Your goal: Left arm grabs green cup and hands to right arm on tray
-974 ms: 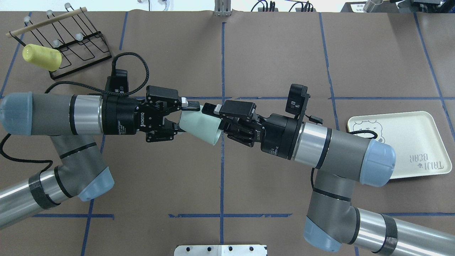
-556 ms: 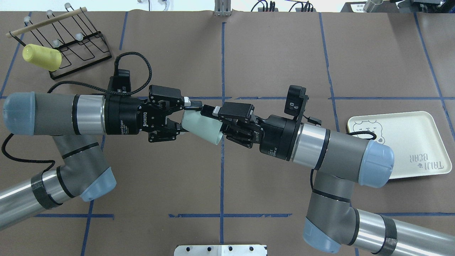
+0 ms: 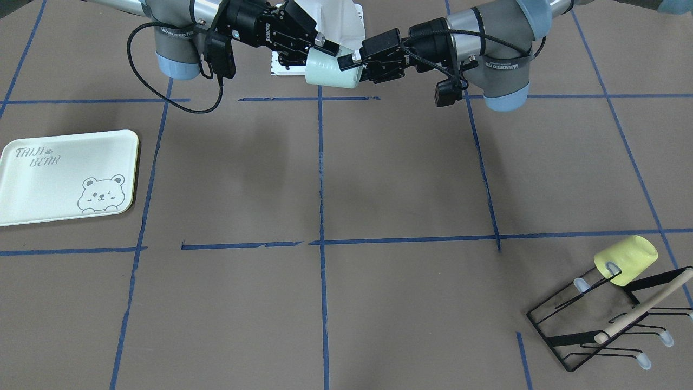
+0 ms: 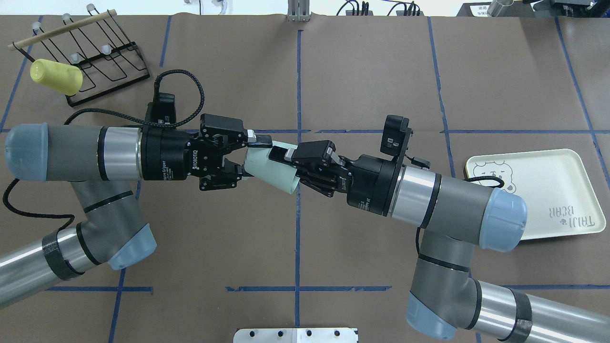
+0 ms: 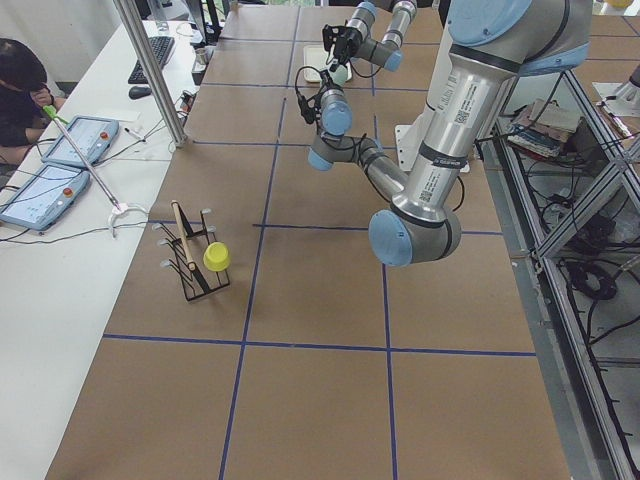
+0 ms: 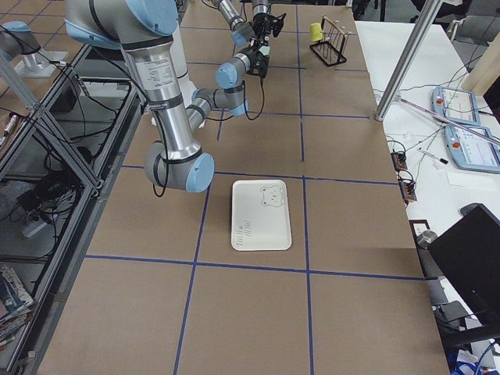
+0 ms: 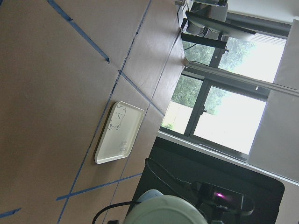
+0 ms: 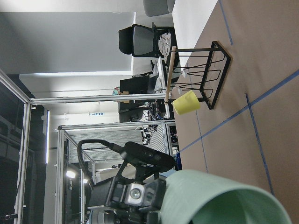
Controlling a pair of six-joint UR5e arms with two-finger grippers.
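Observation:
The green cup (image 4: 269,169) hangs in mid-air over the table's middle, on its side, with its open end toward the right arm. My left gripper (image 4: 250,159) is shut on its base end. My right gripper (image 4: 288,169) is closing on its rim end, one finger lying on top of the wall. In the front view the cup (image 3: 330,73) sits between the right gripper (image 3: 311,57) and the left gripper (image 3: 352,67). The cup fills the bottom of the right wrist view (image 8: 219,200). The tray (image 4: 548,190) lies flat at the right, beyond the right arm's elbow.
A pale yellow cup (image 4: 56,76) hangs on a black wire rack (image 4: 95,71) at the far left corner. Blue tape lines cross the brown table. A white mounting plate (image 4: 295,335) sits at the near edge between the arm bases.
The right gripper has moved slightly left and its fingers are closing on the rim end. The left arm shifted slightly right and still holds the cup.

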